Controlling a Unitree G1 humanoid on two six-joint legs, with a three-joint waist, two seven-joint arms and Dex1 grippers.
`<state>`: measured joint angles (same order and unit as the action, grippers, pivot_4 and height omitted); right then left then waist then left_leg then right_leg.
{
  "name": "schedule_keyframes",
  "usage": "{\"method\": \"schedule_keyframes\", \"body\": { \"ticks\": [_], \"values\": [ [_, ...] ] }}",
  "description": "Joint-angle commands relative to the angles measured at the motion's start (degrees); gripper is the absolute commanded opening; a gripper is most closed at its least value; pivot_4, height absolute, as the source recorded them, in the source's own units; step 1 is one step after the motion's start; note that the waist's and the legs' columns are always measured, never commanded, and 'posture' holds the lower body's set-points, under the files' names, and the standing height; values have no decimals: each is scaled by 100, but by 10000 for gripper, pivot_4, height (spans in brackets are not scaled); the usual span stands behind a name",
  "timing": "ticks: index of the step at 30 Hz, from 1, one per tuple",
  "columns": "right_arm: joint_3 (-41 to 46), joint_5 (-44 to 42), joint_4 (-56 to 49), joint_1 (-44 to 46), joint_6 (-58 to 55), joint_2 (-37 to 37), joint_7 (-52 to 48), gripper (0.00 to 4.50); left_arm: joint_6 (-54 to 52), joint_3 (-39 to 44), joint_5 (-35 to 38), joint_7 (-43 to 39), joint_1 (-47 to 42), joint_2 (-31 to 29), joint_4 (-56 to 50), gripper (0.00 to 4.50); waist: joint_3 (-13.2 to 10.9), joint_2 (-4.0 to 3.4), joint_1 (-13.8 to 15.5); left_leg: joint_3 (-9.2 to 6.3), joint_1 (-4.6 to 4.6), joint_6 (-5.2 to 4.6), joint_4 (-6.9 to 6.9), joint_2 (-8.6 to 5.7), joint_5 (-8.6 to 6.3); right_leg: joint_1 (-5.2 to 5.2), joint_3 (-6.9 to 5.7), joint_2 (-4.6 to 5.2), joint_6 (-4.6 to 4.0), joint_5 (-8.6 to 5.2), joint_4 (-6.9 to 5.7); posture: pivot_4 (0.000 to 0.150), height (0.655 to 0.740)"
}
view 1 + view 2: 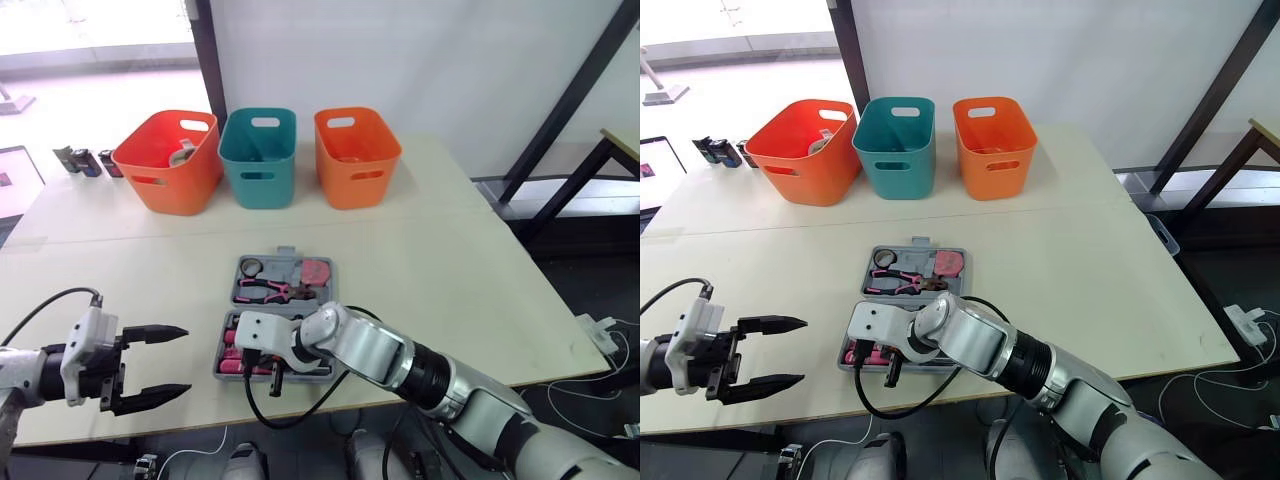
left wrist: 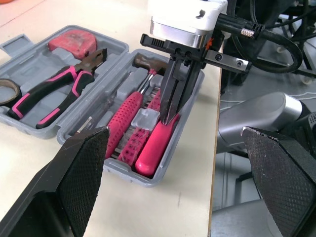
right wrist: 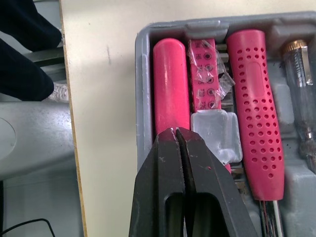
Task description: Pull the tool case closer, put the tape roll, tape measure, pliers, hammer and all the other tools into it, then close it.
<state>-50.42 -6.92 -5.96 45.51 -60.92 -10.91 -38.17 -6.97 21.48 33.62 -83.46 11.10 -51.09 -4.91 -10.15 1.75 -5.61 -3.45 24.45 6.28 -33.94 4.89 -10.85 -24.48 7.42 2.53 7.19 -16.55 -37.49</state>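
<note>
The grey tool case [image 1: 284, 253] lies open near the table's front edge. Its far half holds the tape roll [image 1: 250, 266], pink-handled pliers [image 1: 266, 290] and red tape measure [image 1: 318, 271]. In the near half lie the hammer [image 2: 129, 111] with its dotted pink handle, a pink bit strip and a smooth pink screwdriver handle [image 3: 170, 94]. My right gripper [image 3: 176, 131] is shut with nothing between its fingers, its tips pointing down onto that smooth handle. My left gripper [image 1: 185, 360] stands open to the left of the case, above the table's front edge, holding nothing.
At the back of the table stand three bins: orange [image 1: 170, 160], teal [image 1: 258, 155] and orange [image 1: 356, 155]. Small dark objects [image 1: 85, 160] sit at the far left. The case's near side lies close to the table edge [image 1: 330, 395].
</note>
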Motion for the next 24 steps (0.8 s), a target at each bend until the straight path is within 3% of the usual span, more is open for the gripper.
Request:
{"method": "schedule_keyframes", "body": {
  "ticks": [1, 8, 14, 19, 22, 24],
  "values": [
    [-254, 154, 195, -178, -49, -34, -4, 737, 100, 29, -22, -41, -36, -11, 38, 45000, 1, -1, 0, 0, -5, 0, 0, 0, 0, 4, 0, 0, 0, 0, 0, 1500, 7400],
    [216, 117, 230, -388, 314, 68, -48, 737, 165, -105, -95, 16, -248, 76, 292, 45000, 8, 1, -9, 0, -14, 0, 0, 0, 0, 10, 0, 0, -1, 1, 0, 1500, 7400],
    [1734, -419, -820, -394, 1242, -120, -392, 737, -12, -358, -359, 775, -807, 417, 780, 45000, 4, 4, 29, -1, 5, 0, -6, -1, 0, 3, 0, 0, 2, 1, 0, 1500, 7400],
    [3312, -865, -1320, -582, 753, -765, -279, 737, -511, -676, -746, 1982, -1712, 950, 1503, 45000, 9, 13, 185, -5, 3, 0, -10, -2, 0, 12, -2, -2, 9, 3, 0, 1500, 7400],
    [3275, -517, -1185, -911, 667, -1342, -79, 0, -375, -850, -987, 2192, -2067, 1147, 1975, 36042, 10, 16, 189, -5, 2, 0, -9, -4, 0, 16, -3, -1, 9, 1, 5, 1500, 7400],
    [3048, -153, -1033, -1212, 588, -1801, 101, 0, -263, -1034, -1189, 2408, -2432, 1339, 2262, 25785, 7, 11, 189, -5, 3, 0, -4, -4, 0, 13, -3, -1, 10, 0, 7, 1500, 7400]
  ]
}}
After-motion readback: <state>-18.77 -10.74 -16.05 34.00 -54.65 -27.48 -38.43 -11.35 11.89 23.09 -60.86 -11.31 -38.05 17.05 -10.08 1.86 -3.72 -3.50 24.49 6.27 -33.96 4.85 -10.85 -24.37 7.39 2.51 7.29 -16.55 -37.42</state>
